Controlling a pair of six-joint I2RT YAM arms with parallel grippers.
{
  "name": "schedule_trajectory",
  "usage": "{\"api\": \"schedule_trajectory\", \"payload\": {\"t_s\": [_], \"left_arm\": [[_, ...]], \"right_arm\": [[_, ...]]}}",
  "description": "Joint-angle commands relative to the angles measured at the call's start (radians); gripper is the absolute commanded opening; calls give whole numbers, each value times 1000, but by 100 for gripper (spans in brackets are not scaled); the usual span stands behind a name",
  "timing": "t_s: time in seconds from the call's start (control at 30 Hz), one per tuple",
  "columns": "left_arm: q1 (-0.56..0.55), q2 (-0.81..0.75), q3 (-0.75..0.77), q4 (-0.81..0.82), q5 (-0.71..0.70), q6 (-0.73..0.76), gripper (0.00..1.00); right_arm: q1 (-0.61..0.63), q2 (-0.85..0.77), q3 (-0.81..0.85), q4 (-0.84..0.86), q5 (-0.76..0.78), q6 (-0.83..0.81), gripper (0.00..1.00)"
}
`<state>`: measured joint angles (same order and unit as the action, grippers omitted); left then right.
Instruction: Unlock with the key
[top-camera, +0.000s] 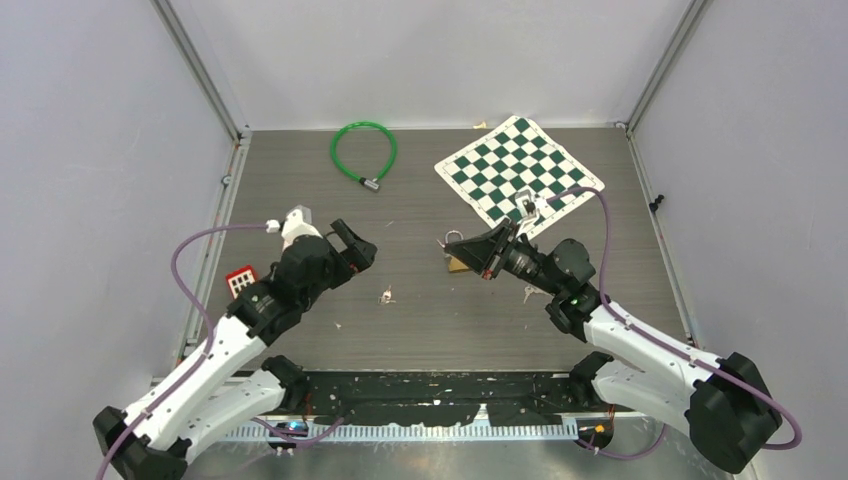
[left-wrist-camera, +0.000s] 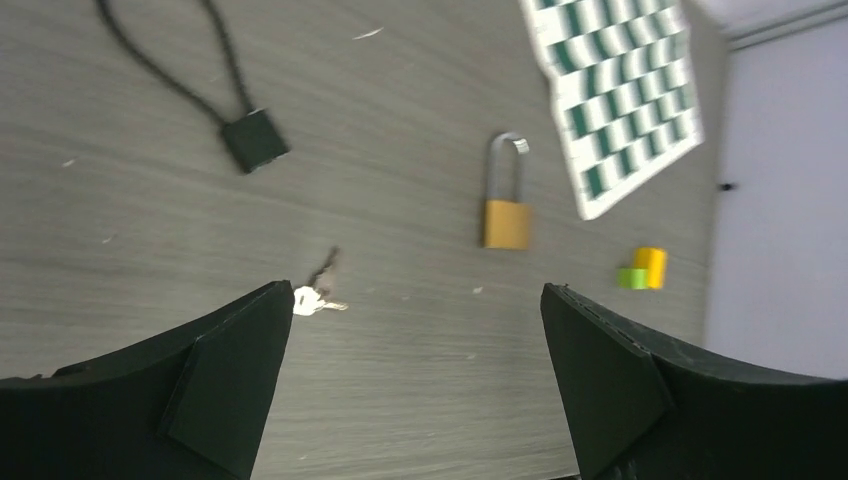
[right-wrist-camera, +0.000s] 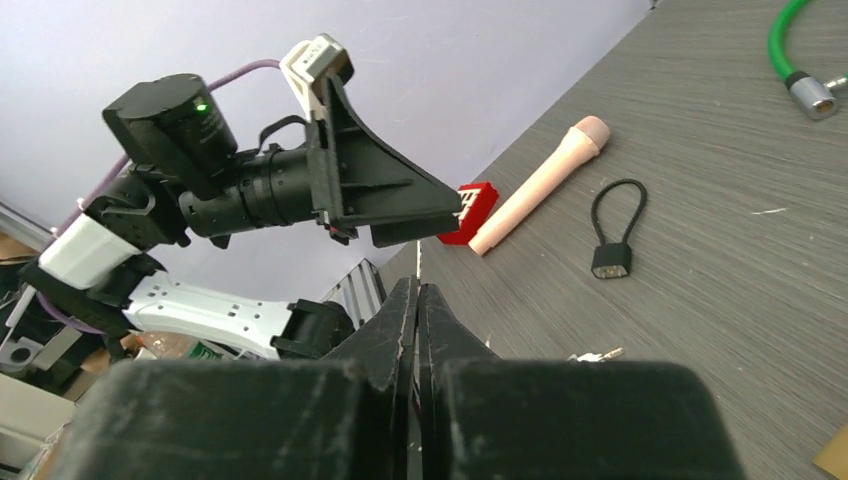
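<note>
While the left gripper (left-wrist-camera: 415, 300) jaws were spread and right gripper (right-wrist-camera: 415, 295) jaws pressed together, key (left-wrist-camera: 318, 300) lay flat: light, stiff, slippery; likely pinch its head.

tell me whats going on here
Two robot arms are meant to unlock a brass padlock with a key, but only the right one holds a key at the moment. The left arm's fingers stand wide open over the table, the key bunch lying loose just ahead of them. The right arm's fingers are pressed shut with a thin key between them, beside the padlock, which lies flat with its shackle looking closed and no key in it.
</note>
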<state>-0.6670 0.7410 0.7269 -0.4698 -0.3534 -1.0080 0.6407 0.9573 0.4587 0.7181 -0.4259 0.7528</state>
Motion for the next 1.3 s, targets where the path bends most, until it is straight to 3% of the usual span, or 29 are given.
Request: {"api": "schedule_trajectory", "payload": {"t_s": [0.0,0.23,0.37,0.6,0.87,1.27], "left_arm": [[69,116,73,-207,64,25,99],[125,422,249,-301,78,59,99],[155,649,403,-437,54,52,82],[214,934,534,-486,110,-13,80],[283,1022,477,-317,158,-76,78],[340,1147,506,-241,157,-136,69]], "right_arm": [[-31,-15,-10,53,-37,-7,5],[-71,-21,-45,91,-68,1,5],[-68,-50,-55,52,-64,-32,5],[-35,-81,-49,9,-54,-65,5],[-18,-83,-59,2,-47,-82,5],[-18,-71,-64,-2,-43,-82,5]]}}
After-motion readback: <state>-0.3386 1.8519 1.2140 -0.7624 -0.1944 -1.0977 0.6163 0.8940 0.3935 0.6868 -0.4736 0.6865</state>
